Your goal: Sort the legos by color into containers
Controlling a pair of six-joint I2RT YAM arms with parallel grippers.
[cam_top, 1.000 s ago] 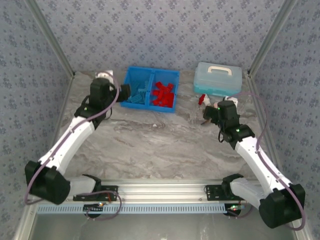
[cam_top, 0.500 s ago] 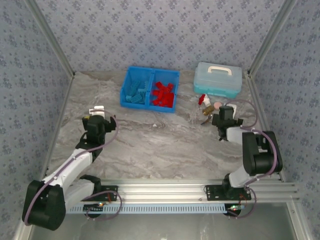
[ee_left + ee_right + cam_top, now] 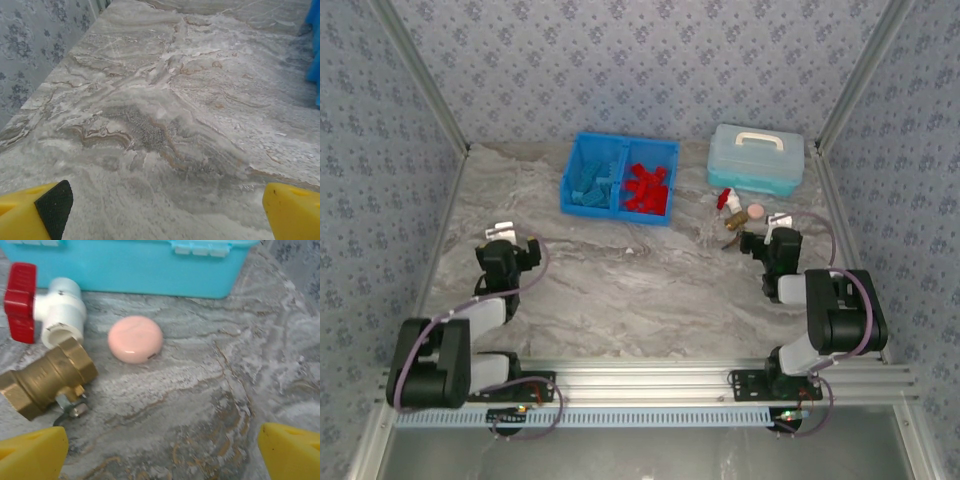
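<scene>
Legos [image 3: 646, 190] lie sorted in the bright blue bin [image 3: 623, 139], which I see at 12 o'clock on the marble table [image 3: 620, 290], close to the far wall. The red ones are in its right compartment [image 3: 656, 150], and the light blue legos [image 3: 588, 186] are in its left compartment [image 3: 598, 148].

My left gripper [image 3: 515, 236] sits at about 8 o'clock, low over bare marble and well apart from the bin. On its wrist camera the left gripper [image 3: 162, 215] has its yellow fingers spread wide, with nothing between them.

My right gripper [image 3: 763, 230] is at about 4 o'clock. Its wrist view shows it [image 3: 165, 455] just as wide and empty. It faces a brass fitting [image 3: 45, 377], a white valve with a red handle [image 3: 60, 310] touching the fitting, and a pink disc [image 3: 135, 339] just beside them. A pale blue case [image 3: 756, 160] stands behind them at about 2 o'clock.
</scene>
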